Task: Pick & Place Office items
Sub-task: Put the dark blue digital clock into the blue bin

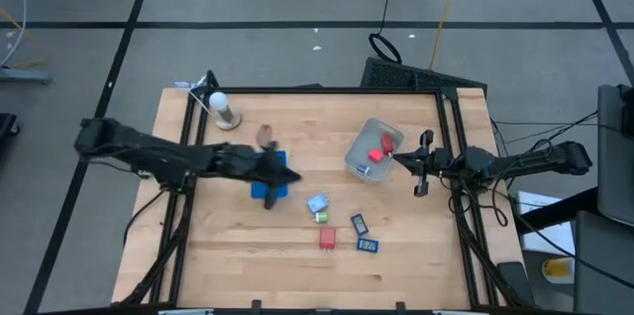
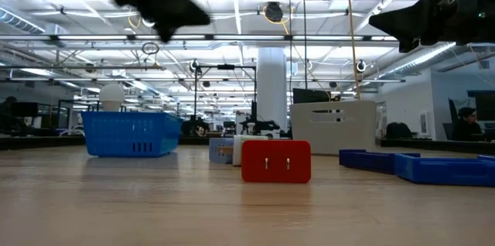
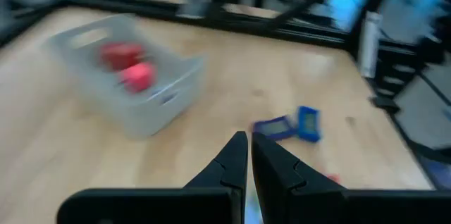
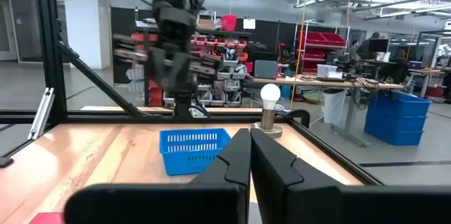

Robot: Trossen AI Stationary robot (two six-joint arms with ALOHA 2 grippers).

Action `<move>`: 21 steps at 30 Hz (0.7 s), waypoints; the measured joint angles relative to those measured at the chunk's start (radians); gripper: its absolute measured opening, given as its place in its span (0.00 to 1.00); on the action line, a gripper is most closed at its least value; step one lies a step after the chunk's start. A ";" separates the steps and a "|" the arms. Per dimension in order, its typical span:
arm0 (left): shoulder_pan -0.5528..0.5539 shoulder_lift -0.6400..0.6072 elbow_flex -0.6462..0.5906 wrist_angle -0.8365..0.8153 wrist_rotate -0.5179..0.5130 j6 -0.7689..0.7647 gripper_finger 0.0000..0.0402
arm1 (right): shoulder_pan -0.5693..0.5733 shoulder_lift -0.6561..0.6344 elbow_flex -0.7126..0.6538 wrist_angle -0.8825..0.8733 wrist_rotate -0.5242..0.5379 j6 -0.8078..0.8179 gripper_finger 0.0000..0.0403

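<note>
Where wooden table (image 1: 228,256) stands, workshop behind

There are two robot arms, one at 9 o'clock and one at 3 o'clock of the table (image 1: 228,256).

There is one clear grey tub (image 1: 369,161) at about 2 o'clock, with two red pieces (image 1: 380,148) inside it.

There is one blue basket (image 1: 269,183) near the middle.

There is one light bulb on a stand (image 1: 222,107) at about 10 o'clock.

Five small pieces lie loose on the wood toward 6 o'clock: one light blue block (image 1: 317,203), one tiny green piece (image 1: 322,217), one red block (image 1: 327,239) and two dark blue pieces (image 1: 363,235).
</note>
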State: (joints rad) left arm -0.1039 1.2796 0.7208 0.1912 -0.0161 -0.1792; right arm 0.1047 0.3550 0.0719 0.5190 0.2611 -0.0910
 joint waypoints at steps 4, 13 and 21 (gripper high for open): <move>-0.013 0.211 0.213 -0.049 0.099 0.068 0.05 | 0.000 0.000 0.000 0.000 0.001 0.000 0.00; 0.013 0.570 0.591 -0.228 0.225 0.128 0.05 | 0.000 0.000 0.000 0.007 0.000 0.026 0.00; 0.014 0.800 0.897 -0.463 0.230 0.271 0.05 | 0.000 0.000 0.000 -0.002 -0.001 0.027 0.01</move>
State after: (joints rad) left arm -0.0895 2.0793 1.6179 -0.2716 0.2142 0.0920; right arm 0.1047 0.3546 0.0719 0.5175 0.2606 -0.0643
